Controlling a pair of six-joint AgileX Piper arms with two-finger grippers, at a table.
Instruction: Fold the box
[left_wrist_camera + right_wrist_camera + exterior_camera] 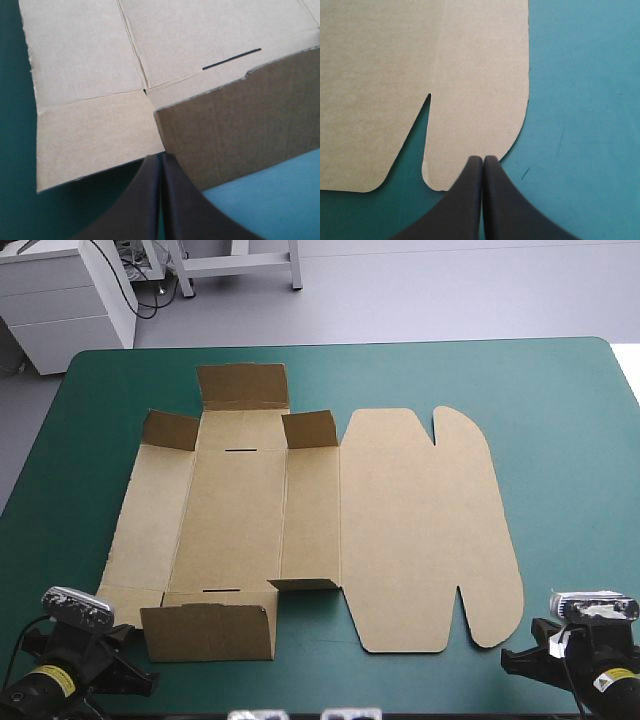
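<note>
The brown box [300,530] lies mostly flat mid-table, some flaps raised.

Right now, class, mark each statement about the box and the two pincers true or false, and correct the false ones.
1. The box has its rounded lid panel flat on the teal-green cover. True.
2. The left pincer is open. False: its fingers meet in one pointed arch, shut.
3. The right pincer grips the board. False: it is shut and empty, at the lid's rounded corner.
4. The near end flap stands raised. True.
5. The box is already a tray with all walls tucked. False: its long side panels lie flat.
</note>
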